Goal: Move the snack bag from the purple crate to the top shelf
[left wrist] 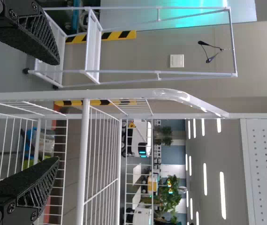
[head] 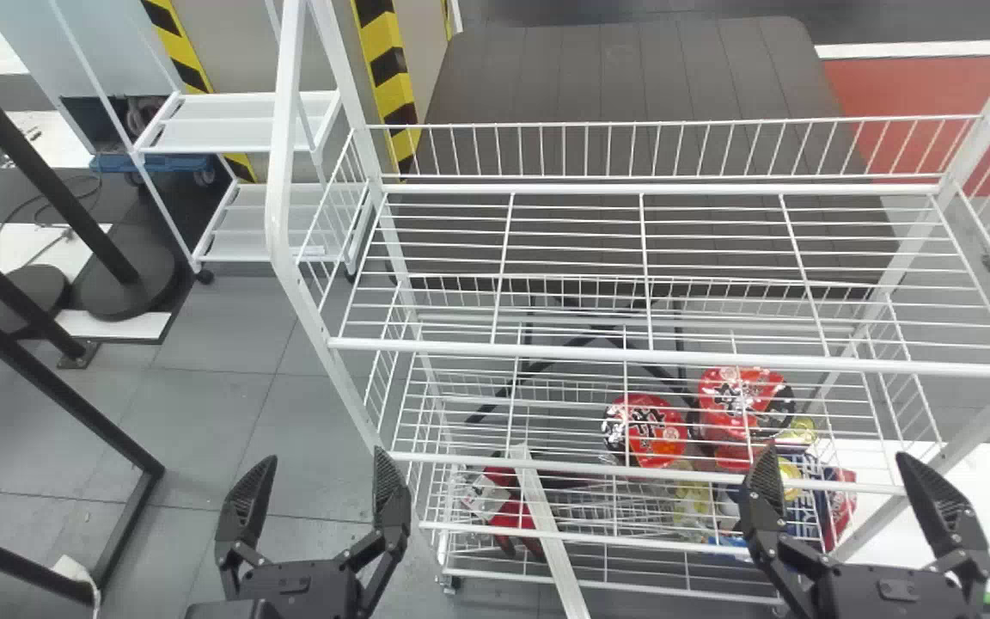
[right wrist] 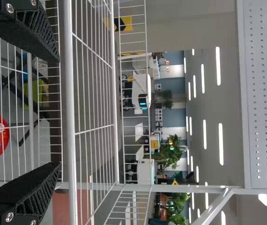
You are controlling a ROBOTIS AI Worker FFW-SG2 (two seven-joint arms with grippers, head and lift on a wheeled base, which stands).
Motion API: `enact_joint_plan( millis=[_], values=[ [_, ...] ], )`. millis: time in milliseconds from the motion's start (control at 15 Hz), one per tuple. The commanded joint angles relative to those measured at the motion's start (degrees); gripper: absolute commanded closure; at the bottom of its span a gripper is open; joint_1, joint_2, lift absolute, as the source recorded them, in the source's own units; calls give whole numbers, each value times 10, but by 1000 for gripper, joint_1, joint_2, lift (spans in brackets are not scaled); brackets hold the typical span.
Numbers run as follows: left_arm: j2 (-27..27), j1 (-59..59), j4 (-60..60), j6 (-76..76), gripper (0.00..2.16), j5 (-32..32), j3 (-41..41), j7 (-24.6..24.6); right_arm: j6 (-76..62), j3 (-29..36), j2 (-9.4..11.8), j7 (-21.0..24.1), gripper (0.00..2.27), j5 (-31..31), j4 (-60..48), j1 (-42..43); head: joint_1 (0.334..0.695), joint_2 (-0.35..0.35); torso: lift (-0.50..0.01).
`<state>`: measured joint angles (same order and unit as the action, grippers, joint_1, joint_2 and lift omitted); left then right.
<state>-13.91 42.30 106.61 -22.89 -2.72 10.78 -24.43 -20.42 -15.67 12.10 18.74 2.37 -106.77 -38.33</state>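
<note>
1. Both pincers are released and hold nothing: the left pincer (head: 326,457) and the right pincer (head: 834,456) have their fingers spread in front of the white rack, so the pick probably remains to be made.

2. Packs lie on the rack's lower levels, seen through the wires: a red round pack (head: 645,430), a second red pack (head: 736,404) just beside it, a red and white packet (head: 488,499) farther left and a navy and red packet (head: 834,507) on the right. Which of them, if any, is the snack bag I cannot tell, nor where the purple crate stands. The first danger is therefore picking the wrong item.

3. The top shelf (head: 675,358) has a stout front rail. Driving either arm straight forward or up without backing off could bump it, since the fingertips point at the rack from near that edge.

4. Reaching lower, spread fingers could hook the thin wires and jolt the rack.

5. A long white strip (head: 551,533) slants out between the arms; a sideways sweep might knock it.

6. Once gripped, a soft bag may slip if pinched by a corner, or snag on the rail if lifted too little. Released too near the front, it could tip off.
</note>
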Motion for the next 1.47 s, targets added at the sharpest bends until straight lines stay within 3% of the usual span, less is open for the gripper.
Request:
enact_joint_plan(
  millis=[0, 733, 1400],
  values=[
    [-1, 1, 0, 0, 83, 0, 0, -1, 3, 8, 1, -5, -1, 0, -6, -3, 695, 119, -65],
    [-1, 3, -2, -2, 83, 0, 1, -2, 17, 41, -1, -60, -1, 25, -11, -9, 695, 92, -108],
    [1, 3, -4, -2, 90, 0, 0, -4, 30, 45, -2, -68, -1, 29, -11, -9, 695, 87, -148]
  ],
)
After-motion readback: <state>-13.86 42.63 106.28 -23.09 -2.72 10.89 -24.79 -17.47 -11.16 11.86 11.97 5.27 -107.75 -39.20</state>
